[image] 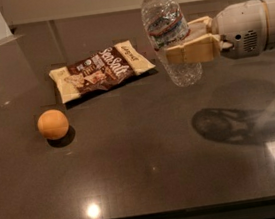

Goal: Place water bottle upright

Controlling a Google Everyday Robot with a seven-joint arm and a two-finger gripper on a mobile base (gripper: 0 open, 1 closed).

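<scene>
The gripper (185,44) reaches in from the right of the snack bag (101,69) and is pinched on the lower half of the water bottle (162,18), one finger in front of it and one behind. The bottle hangs in the air just right of the bag, clear of the bench (146,176). Its white cap points up and leans slightly toward the bag, so it is nearly vertical but not square. The low grip leaves the base free below the fingers, which suits setting it down base first.

Judged stage: the bottle is raised and turned, and is not yet placed. The next move calls for correcting the lean and lowering onto bare bench right of the bag. An orange ball (52,124) lies left of and nearer than the bag, well apart from the bottle.
</scene>
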